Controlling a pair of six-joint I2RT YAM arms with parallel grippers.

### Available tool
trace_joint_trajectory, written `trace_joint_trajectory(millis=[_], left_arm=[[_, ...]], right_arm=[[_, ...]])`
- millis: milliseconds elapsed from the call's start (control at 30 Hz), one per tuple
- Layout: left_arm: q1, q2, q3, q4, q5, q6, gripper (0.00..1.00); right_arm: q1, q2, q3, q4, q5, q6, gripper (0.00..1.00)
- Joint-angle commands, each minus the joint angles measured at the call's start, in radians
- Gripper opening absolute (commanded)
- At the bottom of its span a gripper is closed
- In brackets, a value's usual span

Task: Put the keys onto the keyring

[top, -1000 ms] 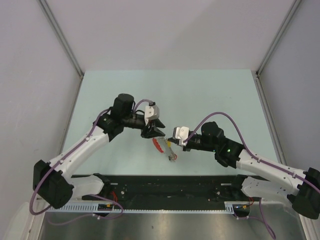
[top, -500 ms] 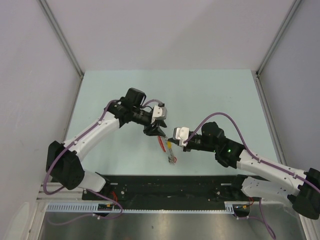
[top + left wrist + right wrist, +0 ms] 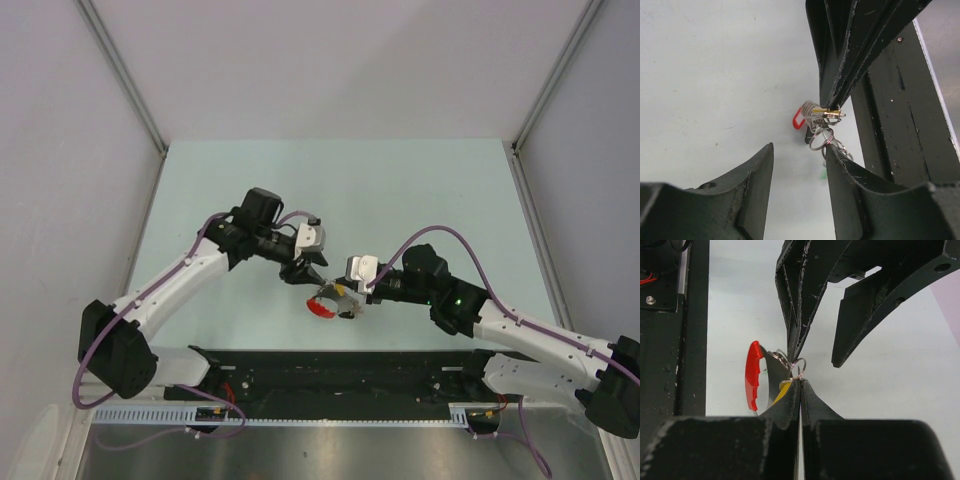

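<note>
Threading is in hand: the right claw (image 3: 800, 382), pressed together, pinches the small metal ring at the bench's (image 3: 420, 190) near centre. The red curved band sits just left. The left claw (image 3: 799, 147), spread, should next grip it.

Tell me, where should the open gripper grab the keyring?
Probably by the red curved band, which sticks out free beside the right gripper, shut on the small metal ring. The left gripper could come from the opposite side, pinching across the band's thin edge.
</note>
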State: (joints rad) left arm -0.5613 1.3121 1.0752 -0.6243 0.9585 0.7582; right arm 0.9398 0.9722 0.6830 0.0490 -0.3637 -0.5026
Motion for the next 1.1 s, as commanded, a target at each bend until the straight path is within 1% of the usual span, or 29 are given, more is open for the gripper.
trace_joint_trajectory(millis=[0, 367, 533, 633, 667, 800, 933, 1067], left_arm=[[-0.017, -0.013, 0.008, -0.096, 0.175, 0.007, 0.51], [-0.026, -0.068, -0.037, -0.069, 0.189, -0.031, 0.52], [-0.034, -0.102, -0.09, -0.032, 0.195, -0.088, 0.51], [-0.048, -0.148, -0.145, 0.041, 0.186, -0.167, 0.51], [-0.057, -0.174, -0.162, 0.093, 0.189, -0.192, 0.51], [-0.084, -0.227, -0.244, 0.213, 0.184, -0.322, 0.5], [-0.1, -0.267, -0.305, 0.285, 0.164, -0.398, 0.5], [-0.1, -0.318, -0.336, 0.35, 0.096, -0.447, 0.5]], right_arm=[[0.008, -0.012, 0.038, 0.04, -0.011, -0.016, 0.0], [0.024, -0.003, 0.041, 0.029, -0.023, -0.022, 0.0], [0.034, 0.0, 0.041, 0.025, -0.009, -0.033, 0.0], [0.04, 0.003, 0.043, 0.025, -0.007, -0.037, 0.0], [0.042, 0.006, 0.041, 0.025, -0.009, -0.039, 0.0], [0.047, 0.011, 0.047, 0.017, -0.009, -0.045, 0.0], [0.051, 0.017, 0.05, 0.011, -0.011, -0.05, 0.0], [0.056, 0.019, 0.052, 0.005, -0.017, -0.053, 0.0]])
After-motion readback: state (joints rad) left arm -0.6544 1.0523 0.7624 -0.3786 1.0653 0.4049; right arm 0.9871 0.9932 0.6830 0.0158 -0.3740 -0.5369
